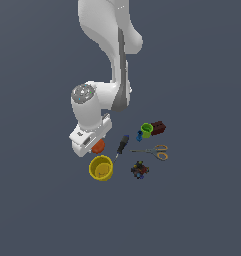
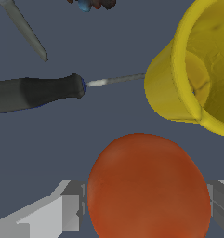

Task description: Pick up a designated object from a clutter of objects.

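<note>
Between your gripper's (image 2: pixel 148 204) fingers (image 2: pixel 69 207) sits the orange-red ball (image 2: pixel 148 188), round, no long axis; jaws flank it closely, contact unclear. Beyond it you see the yellow cup (image 2: pixel 192 79) and screwdriver (image 2: pixel 36 93), all on a plain dark grey-blue floor (image 1: pixel 37 200).

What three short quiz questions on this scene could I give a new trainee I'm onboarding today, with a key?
1. True or false: the orange-red ball sits between the fingers of the hand.
2. Which item lies nearest the ball in the exterior view: A) scissors, B) yellow cup, C) green cup?
3. Fill in: in the wrist view, the metal tip of the black-handled ______ points toward the yellow cup.

Key: 1 true; 2 B; 3 screwdriver.
</note>
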Robot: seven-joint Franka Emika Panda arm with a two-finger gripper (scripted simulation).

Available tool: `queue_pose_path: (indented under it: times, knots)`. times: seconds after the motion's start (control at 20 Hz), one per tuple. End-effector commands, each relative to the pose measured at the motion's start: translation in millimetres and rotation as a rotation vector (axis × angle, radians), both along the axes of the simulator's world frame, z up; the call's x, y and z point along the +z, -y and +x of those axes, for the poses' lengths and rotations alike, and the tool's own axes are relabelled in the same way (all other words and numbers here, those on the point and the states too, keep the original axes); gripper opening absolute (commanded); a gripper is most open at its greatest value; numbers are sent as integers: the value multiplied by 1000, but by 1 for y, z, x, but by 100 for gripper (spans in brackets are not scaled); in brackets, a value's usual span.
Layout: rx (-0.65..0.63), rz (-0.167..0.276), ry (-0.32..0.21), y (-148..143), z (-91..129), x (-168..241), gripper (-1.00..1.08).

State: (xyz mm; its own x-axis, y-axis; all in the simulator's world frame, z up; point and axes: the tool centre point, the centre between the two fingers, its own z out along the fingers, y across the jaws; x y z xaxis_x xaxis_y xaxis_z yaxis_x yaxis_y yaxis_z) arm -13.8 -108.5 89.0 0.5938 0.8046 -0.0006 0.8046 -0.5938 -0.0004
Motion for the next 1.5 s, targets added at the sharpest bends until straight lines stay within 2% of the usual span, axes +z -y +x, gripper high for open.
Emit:
queue_pose_path:
  times: [0.0,1.45]
  knots:
    - [0,-1,2,-7,2,19,-100]
    - [1,-1,1,-114,30,307,-100]
